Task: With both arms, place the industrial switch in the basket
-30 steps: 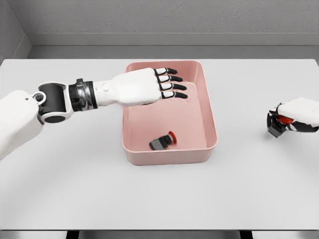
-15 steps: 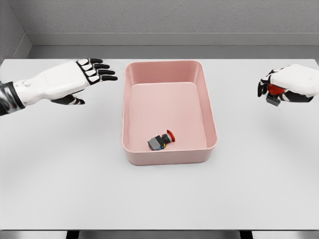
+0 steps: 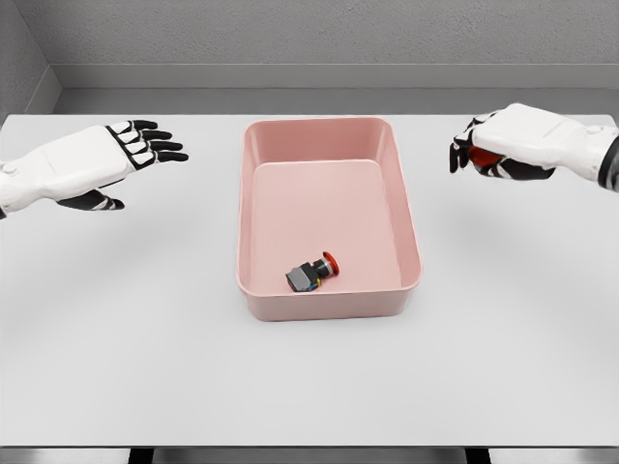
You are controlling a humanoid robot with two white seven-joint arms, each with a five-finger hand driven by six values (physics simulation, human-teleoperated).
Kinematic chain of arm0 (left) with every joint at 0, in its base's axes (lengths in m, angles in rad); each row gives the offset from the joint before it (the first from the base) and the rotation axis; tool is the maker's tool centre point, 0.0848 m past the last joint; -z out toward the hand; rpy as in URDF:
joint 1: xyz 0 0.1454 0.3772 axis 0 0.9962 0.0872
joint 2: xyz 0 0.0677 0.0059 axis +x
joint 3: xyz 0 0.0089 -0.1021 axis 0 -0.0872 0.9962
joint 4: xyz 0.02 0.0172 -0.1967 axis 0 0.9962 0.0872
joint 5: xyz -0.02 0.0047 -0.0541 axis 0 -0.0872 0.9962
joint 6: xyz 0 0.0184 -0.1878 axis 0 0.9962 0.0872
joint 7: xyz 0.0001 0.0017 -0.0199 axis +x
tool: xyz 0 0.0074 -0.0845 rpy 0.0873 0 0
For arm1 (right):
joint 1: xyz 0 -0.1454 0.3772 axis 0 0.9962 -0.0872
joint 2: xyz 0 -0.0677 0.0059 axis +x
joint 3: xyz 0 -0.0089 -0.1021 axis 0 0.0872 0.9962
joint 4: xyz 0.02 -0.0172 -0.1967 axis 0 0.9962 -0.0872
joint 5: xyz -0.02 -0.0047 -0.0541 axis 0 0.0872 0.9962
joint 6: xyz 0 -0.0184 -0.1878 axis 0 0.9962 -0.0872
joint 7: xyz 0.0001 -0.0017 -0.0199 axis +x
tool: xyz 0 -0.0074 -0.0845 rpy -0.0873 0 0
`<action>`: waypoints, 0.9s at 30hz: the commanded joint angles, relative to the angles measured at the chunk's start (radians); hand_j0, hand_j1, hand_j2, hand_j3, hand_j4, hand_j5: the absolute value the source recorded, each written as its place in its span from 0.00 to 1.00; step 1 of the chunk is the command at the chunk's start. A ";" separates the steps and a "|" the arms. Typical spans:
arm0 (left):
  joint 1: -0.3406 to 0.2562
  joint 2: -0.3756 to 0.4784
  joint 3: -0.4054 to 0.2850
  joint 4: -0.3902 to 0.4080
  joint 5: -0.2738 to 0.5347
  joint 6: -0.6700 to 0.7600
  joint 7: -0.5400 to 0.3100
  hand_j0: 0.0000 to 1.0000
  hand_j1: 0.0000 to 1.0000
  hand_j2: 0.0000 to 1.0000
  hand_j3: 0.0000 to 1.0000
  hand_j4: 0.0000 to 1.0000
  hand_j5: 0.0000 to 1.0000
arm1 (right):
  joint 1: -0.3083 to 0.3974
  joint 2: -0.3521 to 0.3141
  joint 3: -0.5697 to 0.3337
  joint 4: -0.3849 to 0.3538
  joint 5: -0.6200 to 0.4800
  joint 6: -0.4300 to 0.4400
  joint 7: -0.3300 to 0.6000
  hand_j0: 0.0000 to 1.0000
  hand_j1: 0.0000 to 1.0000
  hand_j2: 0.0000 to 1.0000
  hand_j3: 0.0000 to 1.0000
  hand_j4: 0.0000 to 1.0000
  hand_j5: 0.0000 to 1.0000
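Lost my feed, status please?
Left hand open, empty. Right hand shut on second switch, beside basket. One switch inside. Nothing blocking.

Switch (image 3: pixel 312 273) in basket (image 3: pixel 406 208); right hand (image 3: pixel 503 145) perhaps gripping another.

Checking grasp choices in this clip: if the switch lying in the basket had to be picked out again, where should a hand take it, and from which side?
Probably from above, pinching the dark boxy body of the switch across its flat sides. It lies on its side near the front wall of the basket, red button toward the right, so a low approach would meet the walls.
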 commanded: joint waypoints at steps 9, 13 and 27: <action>0.000 0.001 0.001 -0.001 0.007 0.000 0.001 1.00 1.00 1.00 1.00 1.00 1.00 | -0.110 0.096 0.139 0.000 -0.001 0.003 0.000 0.47 0.47 0.47 0.47 0.47 0.47; 0.000 0.001 0.001 -0.001 0.005 0.000 0.001 1.00 1.00 1.00 1.00 1.00 1.00 | -0.216 0.188 0.262 0.000 -0.003 0.021 0.000 0.47 0.47 0.47 0.47 0.47 0.47; 0.002 0.001 0.001 -0.001 0.007 0.000 0.001 1.00 1.00 1.00 1.00 1.00 1.00 | -0.256 0.222 0.315 0.003 -0.005 0.078 0.000 1.00 1.00 1.00 1.00 1.00 1.00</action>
